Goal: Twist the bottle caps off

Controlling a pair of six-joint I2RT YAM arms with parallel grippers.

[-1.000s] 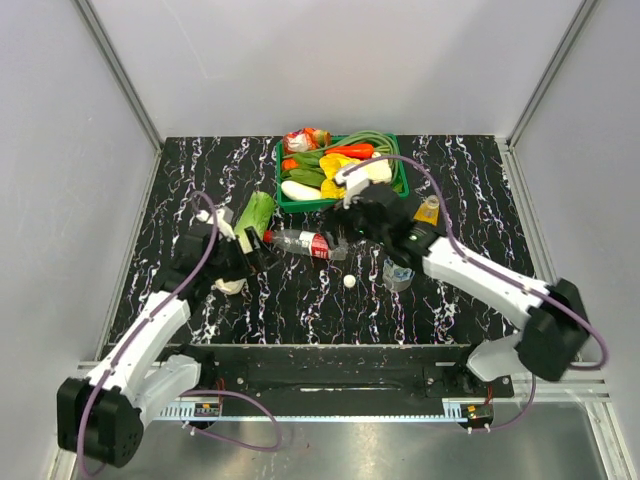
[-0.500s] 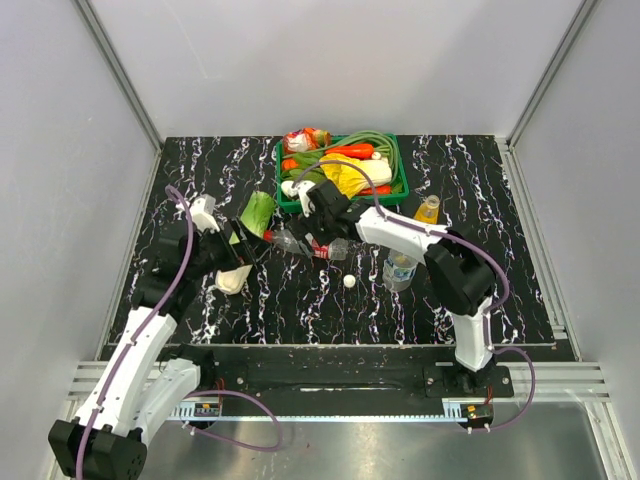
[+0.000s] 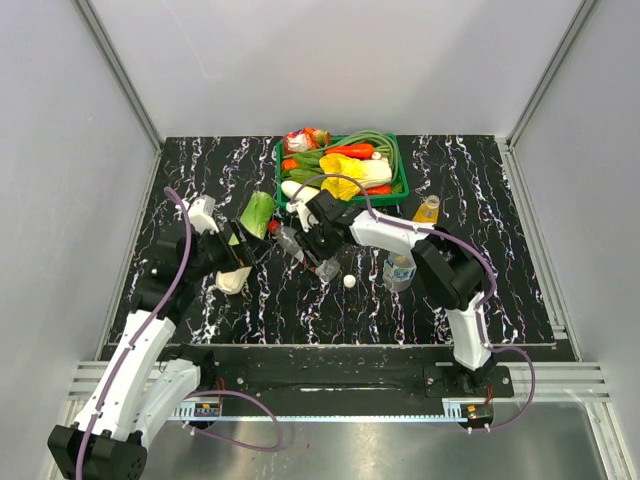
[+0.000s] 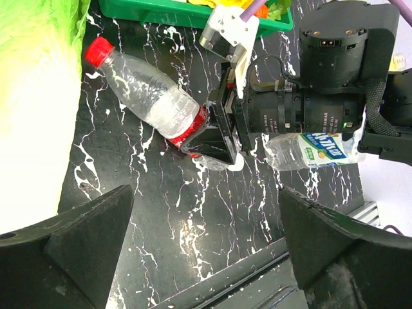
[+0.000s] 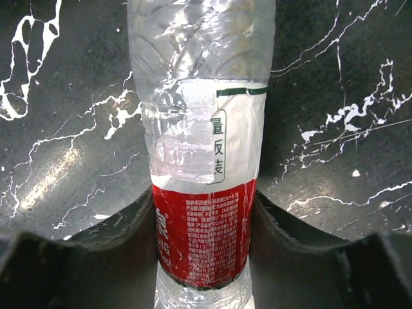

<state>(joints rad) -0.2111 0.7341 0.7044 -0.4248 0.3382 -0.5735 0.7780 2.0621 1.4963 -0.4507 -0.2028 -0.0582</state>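
**Right claw clamps red-label bottle, cap on**

Your right claw (image 5: 201, 215) has both fingers pressed against the sides of the clear bottle (image 4: 145, 90), gripping it across the red label band. The bottle lies on its side on the black marbled desk (image 3: 480, 180), just in front of the green basket (image 3: 402, 165), near the basket's front-left corner. Its red cap (image 4: 98, 51) sits on the neck at the end nearest that corner, well clear of the fingers.

Your left claw (image 4: 206, 212) stands wide open and holds nothing. It is off to the left of the basket's front edge and faces the bottle without touching it.

A white cap (image 3: 349, 282) lies loose on the desk, farther out in front of the basket than the gripped bottle. A second bottle (image 3: 398, 270) stands upright in front of the basket's right half.

Above the red band, a pale panel carries a few dark Chinese characters, cut off at the edge. The small white print on the red band is too fine to read. The second bottle's blue, green and white label is too blurred to read.
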